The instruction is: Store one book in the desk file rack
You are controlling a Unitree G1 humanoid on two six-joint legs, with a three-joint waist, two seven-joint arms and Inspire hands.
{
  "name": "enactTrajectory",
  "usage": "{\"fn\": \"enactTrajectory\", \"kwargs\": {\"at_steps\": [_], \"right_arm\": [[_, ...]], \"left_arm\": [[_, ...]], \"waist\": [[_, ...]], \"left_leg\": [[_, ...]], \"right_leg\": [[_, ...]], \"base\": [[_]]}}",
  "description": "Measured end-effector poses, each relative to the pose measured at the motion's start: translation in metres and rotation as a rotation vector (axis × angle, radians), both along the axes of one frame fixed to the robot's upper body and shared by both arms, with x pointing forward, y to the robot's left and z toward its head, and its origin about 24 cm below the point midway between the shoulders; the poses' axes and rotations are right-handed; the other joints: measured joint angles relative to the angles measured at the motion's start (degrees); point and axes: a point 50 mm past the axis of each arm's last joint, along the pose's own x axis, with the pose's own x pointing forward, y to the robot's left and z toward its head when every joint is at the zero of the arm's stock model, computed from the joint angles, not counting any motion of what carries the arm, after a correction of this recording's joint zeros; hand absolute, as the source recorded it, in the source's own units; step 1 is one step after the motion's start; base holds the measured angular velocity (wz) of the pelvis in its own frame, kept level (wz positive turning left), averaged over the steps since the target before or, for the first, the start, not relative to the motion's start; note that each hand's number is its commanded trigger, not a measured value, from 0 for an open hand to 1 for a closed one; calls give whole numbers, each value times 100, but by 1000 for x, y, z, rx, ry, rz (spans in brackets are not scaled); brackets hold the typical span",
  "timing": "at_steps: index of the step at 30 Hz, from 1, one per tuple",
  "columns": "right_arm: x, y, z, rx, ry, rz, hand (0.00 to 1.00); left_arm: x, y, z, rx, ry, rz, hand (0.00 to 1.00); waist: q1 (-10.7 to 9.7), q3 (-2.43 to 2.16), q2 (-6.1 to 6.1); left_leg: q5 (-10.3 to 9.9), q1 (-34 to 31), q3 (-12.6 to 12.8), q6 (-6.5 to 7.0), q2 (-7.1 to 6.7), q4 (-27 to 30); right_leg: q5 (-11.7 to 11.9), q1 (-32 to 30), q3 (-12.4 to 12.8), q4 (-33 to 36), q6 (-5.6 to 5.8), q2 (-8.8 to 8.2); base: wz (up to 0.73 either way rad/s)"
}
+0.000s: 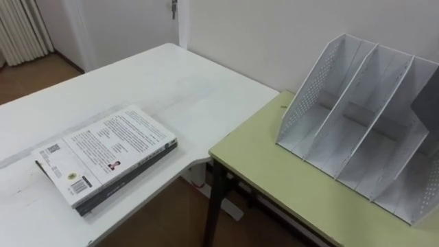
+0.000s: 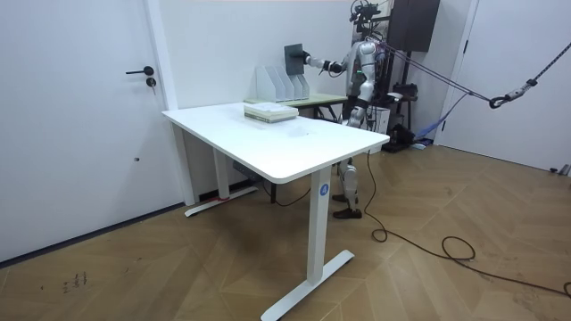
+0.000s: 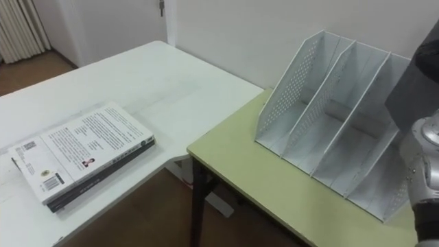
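A white perforated file rack [image 1: 357, 127] with four slots stands on a pale green desk [image 1: 274, 185] by the wall. A dark grey book [image 3: 418, 79] hangs in the air above the rack's right end, and it also shows at the left eye view's edge [image 1: 431, 103]. In the room view my right hand [image 2: 306, 61] holds that book [image 2: 293, 58] upright over the rack [image 2: 278, 86], arm stretched out. My right forearm comes in at the lower right of the right eye view. I stand behind the green desk.
A stack of two books [image 1: 103, 156], with a white printed cover on top, lies on the white table [image 1: 171, 82] to my left. The two tables touch edge to edge. A wall runs close behind the rack.
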Motion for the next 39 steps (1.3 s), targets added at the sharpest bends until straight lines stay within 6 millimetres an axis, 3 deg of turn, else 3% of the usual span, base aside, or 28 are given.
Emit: {"fn": "enactTrajectory", "kwargs": {"at_steps": [22, 23, 24, 25, 39], "right_arm": [[-2, -10, -5, -33, 99, -26, 100], [-2, -10, -6, -31, 105, -26, 61], [-1, -11, -7, -27, 111, -27, 12], [1, -12, -9, -12, 126, -31, 0], [8, -15, 0, -33, 159, -7, 0]], "left_arm": [[-1, 14, 3, 44, 31, -13, 0], [-1, 14, 3, 46, 31, -12, 0], [-1, 14, 3, 47, 31, -11, 0], [-1, 14, 3, 47, 31, -11, 0], [-2, 14, 3, 59, 40, -6, 0]], "waist": [[-15, -21, -35], [-8, -21, -37], [-10, -22, -38], [-14, -22, -39], [-21, -26, -30]], "left_leg": [[1, -122, -115, 0, -11, 71], [1, -120, -116, 0, -11, 71], [1, -118, -119, 0, -11, 72], [1, -117, -126, 0, -12, 71], [1, -131, -127, 0, -9, 74]], "right_leg": [[0, -69, -125, -30, 0, -19], [0, -68, -127, -26, 0, -20], [0, -66, -127, -23, 0, -21], [0, -66, -128, -21, 0, -22], [0, -73, -141, -24, 0, -22]], "base": [[2], [0], [0], [0], [0]]}}
